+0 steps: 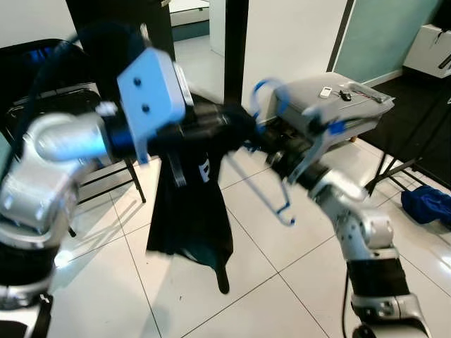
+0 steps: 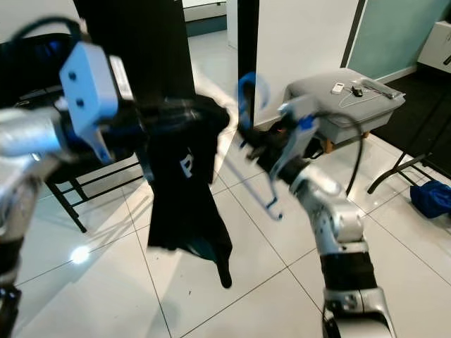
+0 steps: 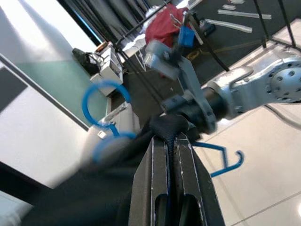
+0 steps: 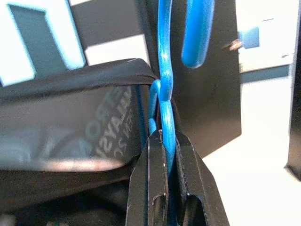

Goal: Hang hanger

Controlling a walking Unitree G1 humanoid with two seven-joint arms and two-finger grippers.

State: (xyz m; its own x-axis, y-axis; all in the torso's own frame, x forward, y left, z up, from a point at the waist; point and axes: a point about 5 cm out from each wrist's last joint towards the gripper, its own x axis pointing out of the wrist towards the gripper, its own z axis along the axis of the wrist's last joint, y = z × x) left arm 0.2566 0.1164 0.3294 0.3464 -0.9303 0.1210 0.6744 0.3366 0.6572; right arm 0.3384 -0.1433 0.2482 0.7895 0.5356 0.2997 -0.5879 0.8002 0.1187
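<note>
Right gripper (image 4: 165, 141) clamped tight on the blue wire hanger (image 4: 164, 84), both black fingers pinching the wire just under the hook's twisted neck. Good place to take it: stiffest part of the frame, right under the hook, so it should swing least there. Left gripper (image 3: 168, 146) closed as well, nipping a bunched fold of the black T-shirt (image 2: 184, 190) at the left shoulder. Both held up mid-air in front of the chest, hook (image 1: 266, 95) pointing up, lower bar and small end hook (image 1: 285, 211) dangling bare to the right.

Hanger looks thin, light and springy; likely to flex and twist if pushed off-axis. Shirt soft, limp, no shape of its own, hanging well clear of the white tiled floor (image 1: 282, 282); white lettering on the chest. Only the left side of the frame seems to be inside the cloth, so the garment may slide off once the left grip lets go; hard to tell through the motion blur.

Further out: black folding chair (image 2: 77, 183) far left, grey padded table (image 1: 345, 105) far right with small items on top, blue bundle (image 1: 426, 204) on the floor at right edge.
</note>
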